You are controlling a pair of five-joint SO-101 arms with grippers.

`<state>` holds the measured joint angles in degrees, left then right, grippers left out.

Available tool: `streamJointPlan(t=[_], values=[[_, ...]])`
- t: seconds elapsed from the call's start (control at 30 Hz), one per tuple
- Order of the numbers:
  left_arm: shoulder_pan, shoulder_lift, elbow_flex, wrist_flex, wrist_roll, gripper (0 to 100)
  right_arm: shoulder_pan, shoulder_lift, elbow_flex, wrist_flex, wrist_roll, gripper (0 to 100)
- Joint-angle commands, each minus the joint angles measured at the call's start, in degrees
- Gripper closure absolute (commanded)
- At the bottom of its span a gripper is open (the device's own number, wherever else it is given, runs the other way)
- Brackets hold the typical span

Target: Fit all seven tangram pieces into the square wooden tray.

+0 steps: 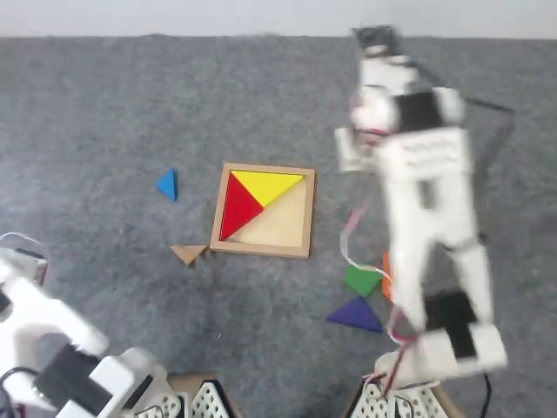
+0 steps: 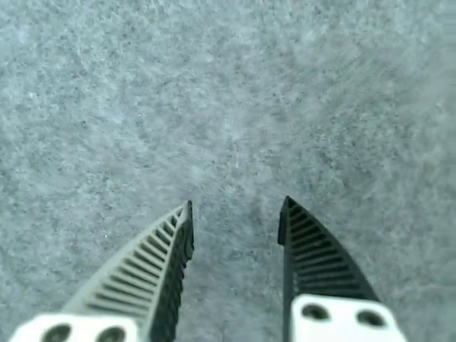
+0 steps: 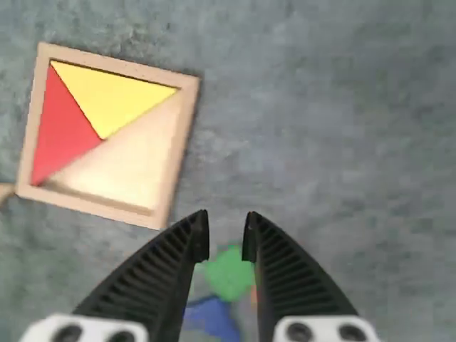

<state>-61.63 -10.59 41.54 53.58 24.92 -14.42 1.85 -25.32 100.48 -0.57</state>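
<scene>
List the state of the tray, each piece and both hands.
tray, half filled
yellow triangle, in tray
red triangle, in tray
blue triangle, loose outside tray
tan triangle, loose by tray corner
green piece, loose
purple triangle, loose
orange piece, loose, partly hidden
left hand, open, empty
right hand, open, empty

The right arm (image 1: 426,218) is showing as a blur from above and is covering most of an orange piece (image 1: 385,275). Below the right gripper (image 3: 224,222), its fingers (image 3: 167,274) are hiding the edges of the green piece (image 3: 229,274). What is probably the purple triangle (image 3: 210,317) is running off the frame. The tan triangle (image 3: 4,192) is being cut to a sliver.
</scene>
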Motion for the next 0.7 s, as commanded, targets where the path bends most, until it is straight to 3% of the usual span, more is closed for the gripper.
streamJointPlan(t=[0.0, 0.2, 0.37, 0.5, 0.67], values=[[3.3, -0.9, -1.3, 0.4, -3.1, 82, 11.6, -18.8, 0.1, 2.4, 21.4, 91.9], [14.0, -1.0, -1.5, 1.3, -10.5, 82, 23.1, -35.8, 25.3, 2.3, 37.4, 91.4], [32.2, -5.4, -2.9, 7.6, -23.1, 82, 35.9, -44.4, 48.8, -3.2, 52.5, 91.4], [49.7, -15.5, -1.5, 10.4, -33.1, 81, 44.4, -48.0, 61.6, -12.8, 52.6, 91.4], [76.0, -25.6, 4.3, 13.1, -48.3, 81, 48.7, -47.3, 71.9, -20.2, 41.4, 91.4]])
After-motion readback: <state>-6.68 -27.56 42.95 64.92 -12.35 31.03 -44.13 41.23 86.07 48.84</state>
